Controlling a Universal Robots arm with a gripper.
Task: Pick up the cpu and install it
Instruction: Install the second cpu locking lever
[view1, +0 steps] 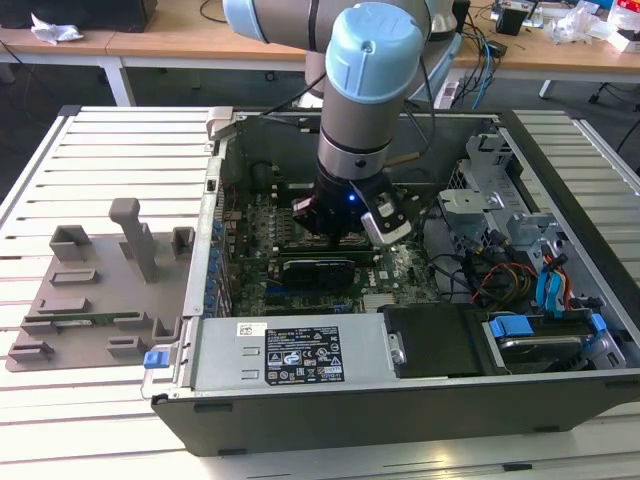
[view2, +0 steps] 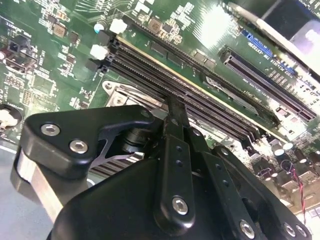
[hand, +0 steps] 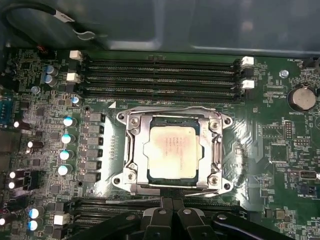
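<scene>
open computer case (view1: 560, 300) lies on a slatted table (view1: 110, 150); the arm reaches down into it and the gripper (view1: 345, 228) hangs low over the green motherboard (hand: 45, 95). a grey plastic tray (view1: 80, 300) sits outside the case, well apart from the gripper.

in the first wrist view the cpu (hand: 172, 152) lies flat inside the metal-framed socket (hand: 127, 150), just ahead of the gripper's fingertips (hand: 172, 205). the fingers are together; nothing is seen clamped between them.

handling, as a judgement: the cpu looks light, stiff and thin, with a smooth metal top likely to slip; the underside contacts are probably fragile. hold would be by two opposite edges only, kept level.

obstructions: the socket frame closes tightly round all four cpu edges, leaving little finger room. memory slots (hand: 160, 75) run just beyond the socket, and a second bank (view2: 200, 95) lies close to the fingers. capacitors (hand: 67, 137) stand beside the socket.
</scene>
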